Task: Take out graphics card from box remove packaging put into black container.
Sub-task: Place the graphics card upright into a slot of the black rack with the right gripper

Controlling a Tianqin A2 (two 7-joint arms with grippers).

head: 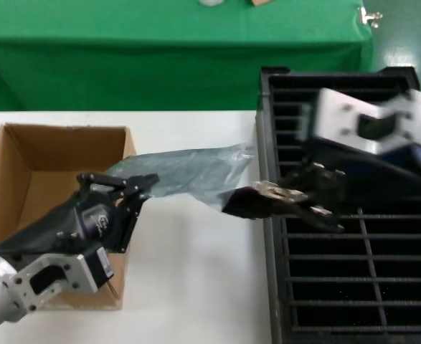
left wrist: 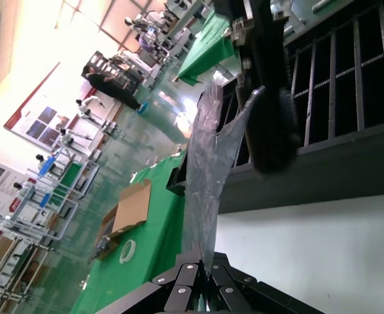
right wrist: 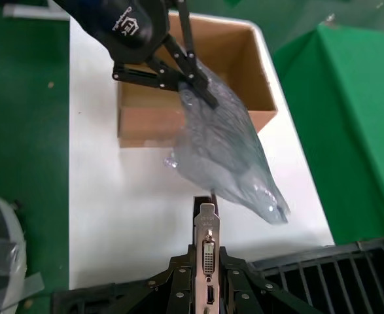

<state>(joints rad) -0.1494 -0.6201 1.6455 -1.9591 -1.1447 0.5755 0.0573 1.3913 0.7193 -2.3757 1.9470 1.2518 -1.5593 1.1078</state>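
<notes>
In the head view my left gripper (head: 142,185) is shut on one end of the crinkly grey-blue bag (head: 188,170), just past the cardboard box (head: 24,179). The bag stretches towards the black crate (head: 269,258). My right gripper (head: 302,197) is shut on the silver bracket end of the dark graphics card (head: 249,203), over the crate's near rim. The card's other end is at the bag's mouth. The right wrist view shows the bracket (right wrist: 207,229) between my fingers and the bag (right wrist: 227,147) beyond. The left wrist view shows the bag (left wrist: 208,176) in my left gripper (left wrist: 209,269).
A white table (head: 196,287) carries the box and the crate. A green-covered table (head: 160,43) stands behind. The crate's slotted inside (head: 353,272) is open to the right of the card. The box (right wrist: 244,52) stands behind my left gripper (right wrist: 193,88) in the right wrist view.
</notes>
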